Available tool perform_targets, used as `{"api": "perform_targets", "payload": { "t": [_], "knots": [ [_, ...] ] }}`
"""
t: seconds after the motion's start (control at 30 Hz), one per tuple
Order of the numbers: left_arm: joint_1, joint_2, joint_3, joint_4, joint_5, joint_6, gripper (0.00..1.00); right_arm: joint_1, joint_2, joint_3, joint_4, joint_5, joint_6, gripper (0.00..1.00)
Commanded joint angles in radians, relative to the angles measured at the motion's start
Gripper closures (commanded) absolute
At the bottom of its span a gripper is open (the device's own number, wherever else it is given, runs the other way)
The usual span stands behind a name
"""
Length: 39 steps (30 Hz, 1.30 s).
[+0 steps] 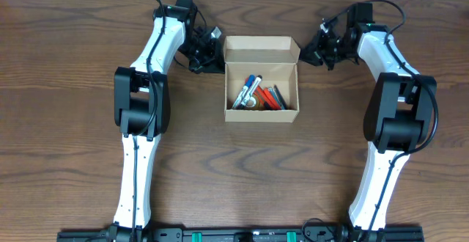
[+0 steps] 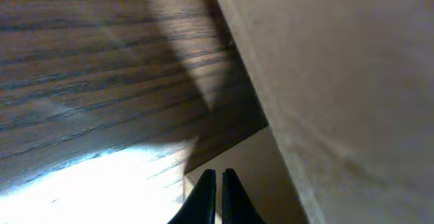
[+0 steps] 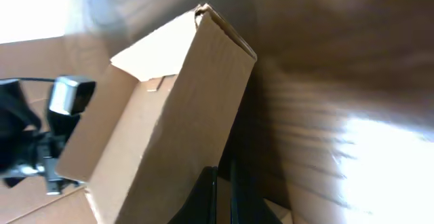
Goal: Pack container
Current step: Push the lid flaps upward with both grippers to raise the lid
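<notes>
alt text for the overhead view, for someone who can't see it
An open tan cardboard box sits in the middle of a dark wooden table, its lid flap folded back on the far side and several markers lying inside. Two white-and-black robot arms flank it, the left gripper and right gripper each beside a far corner.

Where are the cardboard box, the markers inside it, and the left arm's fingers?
cardboard box [image 1: 261,116], overhead view, front wall.
markers [image 1: 258,94], overhead view, middle of the pile.
left fingers [image 2: 205,200], left wrist view, one dark finger.
</notes>
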Motion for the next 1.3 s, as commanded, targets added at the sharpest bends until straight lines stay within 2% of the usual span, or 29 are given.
{"api": "perform_targets", "payload": {
  "t": [0.0, 0.3, 0.5, 0.87, 1.27],
  "knots": [
    [0.001, 0.0, 0.018, 0.005, 0.037, -0.004, 0.94, 0.013, 0.013, -0.005, 0.035, -0.095, 0.048, 0.98],
    [0.001, 0.0, 0.018, 0.005, 0.039, -0.004, 0.94, 0.014, 0.013, -0.005, 0.045, -0.092, 0.078, 0.98],
    [0.001, 0.0, 0.018, 0.004, 0.039, -0.004, 0.94, 0.014, 0.015, -0.005, -0.04, 0.058, 0.078, 0.98],
    [0.001, 0.0, 0.018, 0.004, 0.039, -0.004, 0.94, 0.024, 0.018, -0.006, -0.02, 0.055, 0.059, 0.98],
    [0.001, 0.0, 0.018, -0.004, 0.039, -0.004, 0.94, 0.068, 0.038, -0.006, 0.053, 0.026, 0.113, 0.98]
  ]
}}
